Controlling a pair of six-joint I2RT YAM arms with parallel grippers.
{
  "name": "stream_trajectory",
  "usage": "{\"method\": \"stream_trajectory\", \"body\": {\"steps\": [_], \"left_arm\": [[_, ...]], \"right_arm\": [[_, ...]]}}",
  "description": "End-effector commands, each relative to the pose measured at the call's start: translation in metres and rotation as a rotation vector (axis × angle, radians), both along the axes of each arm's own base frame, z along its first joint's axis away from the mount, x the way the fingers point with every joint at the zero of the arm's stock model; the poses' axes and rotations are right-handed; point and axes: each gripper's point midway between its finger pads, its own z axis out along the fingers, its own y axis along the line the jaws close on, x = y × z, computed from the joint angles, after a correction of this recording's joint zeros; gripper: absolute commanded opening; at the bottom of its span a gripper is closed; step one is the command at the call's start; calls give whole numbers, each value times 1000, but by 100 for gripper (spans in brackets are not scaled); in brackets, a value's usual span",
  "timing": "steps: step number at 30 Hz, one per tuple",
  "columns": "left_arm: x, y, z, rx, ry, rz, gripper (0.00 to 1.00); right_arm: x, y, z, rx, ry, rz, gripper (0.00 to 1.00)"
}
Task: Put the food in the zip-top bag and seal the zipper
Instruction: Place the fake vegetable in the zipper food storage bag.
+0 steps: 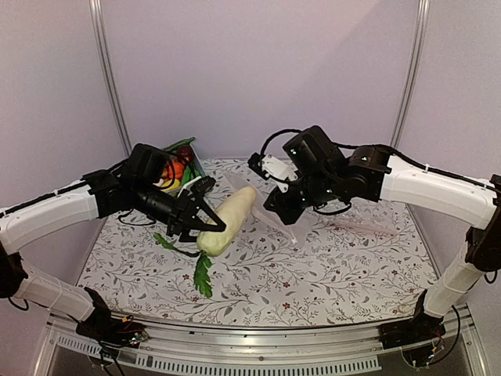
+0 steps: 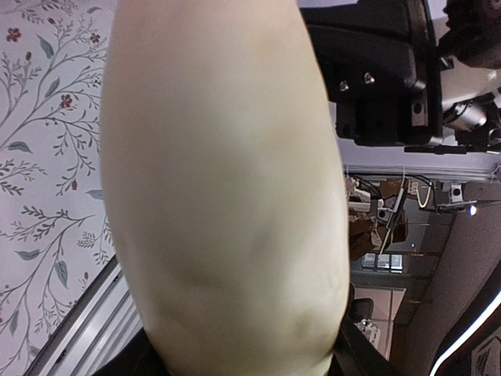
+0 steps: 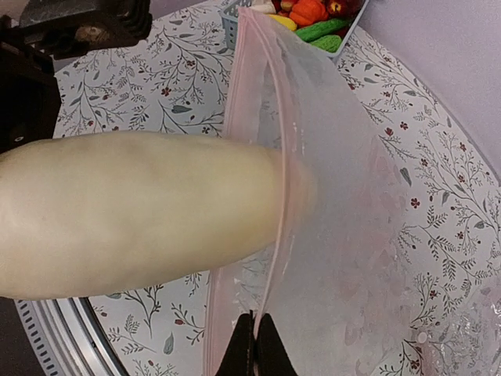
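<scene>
My left gripper [image 1: 205, 223] is shut on the long cream-white vegetable [image 1: 228, 220], held above the table; its green leaves [image 1: 202, 276] hang by the cloth. The vegetable fills the left wrist view [image 2: 227, 188]. My right gripper [image 3: 256, 345] is shut on the mouth edge of the clear zip-top bag [image 3: 344, 235], by its pinkish zipper strip [image 3: 258, 102], and holds the mouth open. The vegetable's tip [image 3: 156, 207] sits just inside the mouth. In the top view the bag [image 1: 270, 205] hangs below the right gripper [image 1: 288, 210]. An orange piece [image 3: 308, 11] and a dark maroon piece [image 3: 338, 7] lie in the basket.
The blue basket [image 1: 193, 157] stands at the back left behind my left arm, with orange, yellow and green toy produce [image 1: 174, 174] in it. A second clear bag [image 1: 362, 225] lies flat on the floral cloth at the right. Frame posts stand at the back corners.
</scene>
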Motion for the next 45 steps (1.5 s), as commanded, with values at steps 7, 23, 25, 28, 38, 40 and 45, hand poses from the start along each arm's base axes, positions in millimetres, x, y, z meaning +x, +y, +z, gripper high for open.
{"method": "stream_trajectory", "body": {"steps": [7,23,25,28,38,40,45], "left_arm": [[11,-10,-17,1,71,36,40],[54,-4,-36,-29,139,206,43],[54,-5,-39,-25,143,205,44],[56,-4,-45,-10,146,213,45],[64,0,-53,39,114,259,70],[64,1,-53,51,102,253,74],[66,8,-49,80,66,251,83]], "right_arm": [[-13,14,0,-44,-126,36,0],[-83,44,-11,112,139,352,0],[-85,47,-12,131,149,359,0],[-88,49,-11,157,163,365,0],[-79,62,-11,260,246,238,0],[-75,60,-14,259,258,207,0],[-60,54,-17,290,317,129,0]]}}
